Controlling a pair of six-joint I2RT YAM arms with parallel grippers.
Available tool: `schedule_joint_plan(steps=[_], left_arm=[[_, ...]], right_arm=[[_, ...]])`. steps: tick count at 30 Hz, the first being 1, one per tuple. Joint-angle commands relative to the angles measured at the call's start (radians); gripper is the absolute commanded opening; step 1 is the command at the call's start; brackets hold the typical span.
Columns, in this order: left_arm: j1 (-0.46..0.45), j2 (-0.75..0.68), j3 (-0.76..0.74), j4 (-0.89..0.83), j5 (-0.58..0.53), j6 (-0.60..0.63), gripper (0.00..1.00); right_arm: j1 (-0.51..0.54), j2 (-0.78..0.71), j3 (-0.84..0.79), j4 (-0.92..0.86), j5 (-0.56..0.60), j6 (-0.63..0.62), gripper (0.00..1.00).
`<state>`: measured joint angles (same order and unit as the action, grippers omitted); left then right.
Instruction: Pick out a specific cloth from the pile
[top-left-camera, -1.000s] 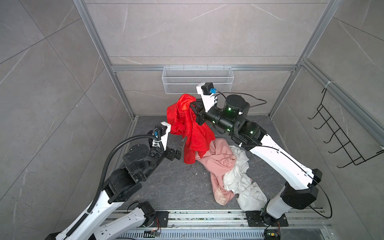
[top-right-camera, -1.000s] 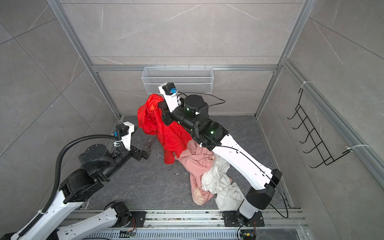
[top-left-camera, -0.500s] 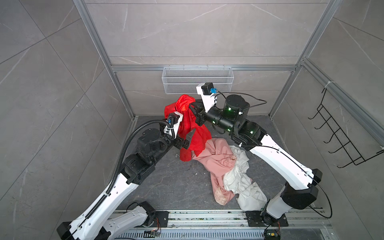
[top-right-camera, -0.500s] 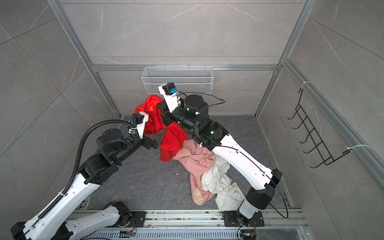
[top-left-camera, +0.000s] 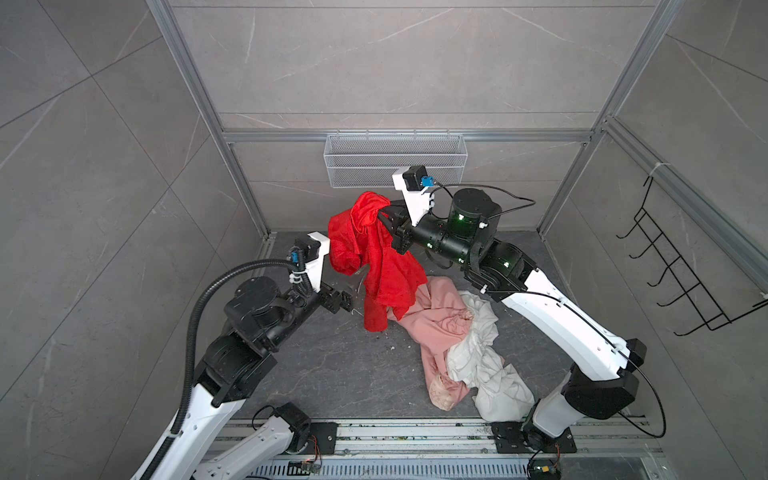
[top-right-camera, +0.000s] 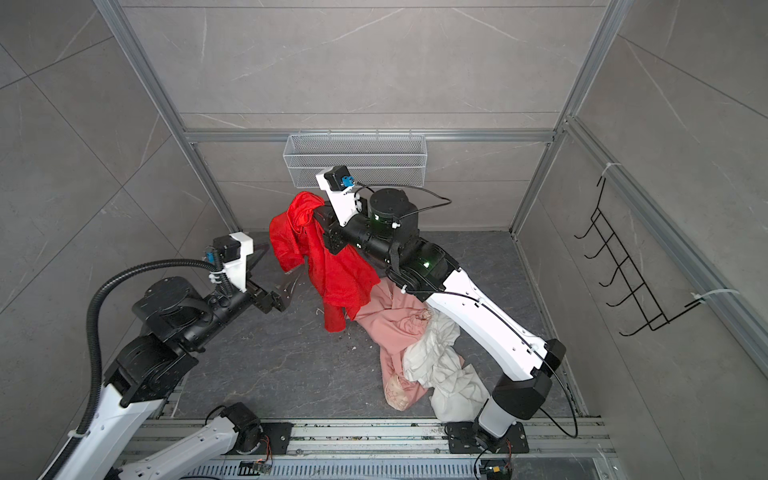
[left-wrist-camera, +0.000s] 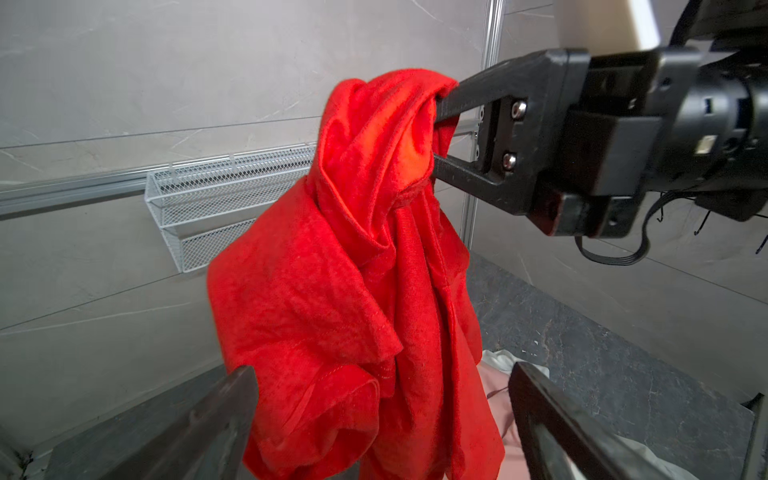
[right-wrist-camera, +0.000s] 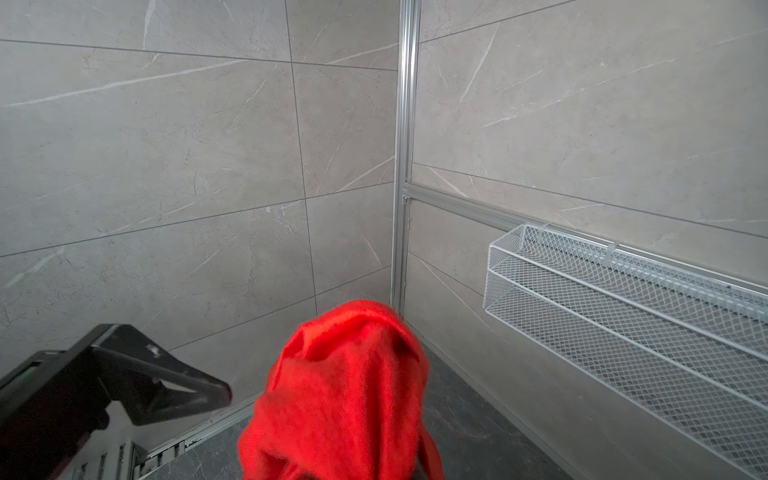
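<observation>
Red cloth (top-left-camera: 382, 266) hangs off the desk (top-left-camera: 332, 374), pinched at its bunched top by the right hand (top-left-camera: 383, 217), whose black fingers (left-wrist-camera: 469, 99) close into the fabric. The right arm rises from its base at the near right edge. Its white link slants up toward the back, and its dark forearm lies almost level and reaches leftward across the middle. This puts the right hand high, just in front of the white wire basket (top-left-camera: 395, 166) on the back wall.

From that grip the red cloth falls in long folds. One lobe sags to the left, and the longest tail drops toward the desk beside the pile (top-left-camera: 457, 345). Whether the tail touches the desk or the pile cannot be told.

The pile stays on the desk below the right forearm, with a pale pink cloth (top-left-camera: 436, 324) stretched toward the near edge and a white ruffled cloth (top-left-camera: 478, 353) against its right side.

The left arm climbs from the near left and bends at the elbow. Its forearm points right and toward the back, with the left hand (top-left-camera: 348, 296) low, just beside the hanging folds. Its jaws stand wide apart and hold nothing. In the left wrist view its two fingers (left-wrist-camera: 224, 411) frame the lower red folds, but whether fabric lies between them is unclear.
</observation>
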<state>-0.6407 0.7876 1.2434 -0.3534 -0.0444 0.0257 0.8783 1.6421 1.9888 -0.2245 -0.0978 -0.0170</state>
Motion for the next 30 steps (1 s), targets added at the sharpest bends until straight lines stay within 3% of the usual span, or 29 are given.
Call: schedule_joint_plan(steps=[1, 11, 20, 24, 30], left_arm=[[0.003, -0.007, 0.02, 0.015, -0.03, 0.01, 0.97], [0.006, 0.15, 0.126, 0.077, 0.045, 0.129, 0.97], [0.056, 0.228, 0.12, 0.159, 0.148, 0.092, 0.97], [0.073, 0.244, 0.103, 0.212, 0.204, 0.051, 0.88], [0.076, 0.254, 0.085, 0.252, 0.261, 0.012, 0.64]], right_arm=[[-0.002, -0.012, 0.035, 0.04, -0.028, 0.029, 0.0], [-0.002, 0.007, 0.063, 0.039, -0.049, 0.053, 0.0], [-0.001, 0.009, 0.069, 0.04, -0.067, 0.076, 0.0], [-0.001, 0.009, 0.066, 0.044, -0.072, 0.083, 0.0], [-0.001, 0.005, 0.062, 0.045, -0.066, 0.084, 0.0]])
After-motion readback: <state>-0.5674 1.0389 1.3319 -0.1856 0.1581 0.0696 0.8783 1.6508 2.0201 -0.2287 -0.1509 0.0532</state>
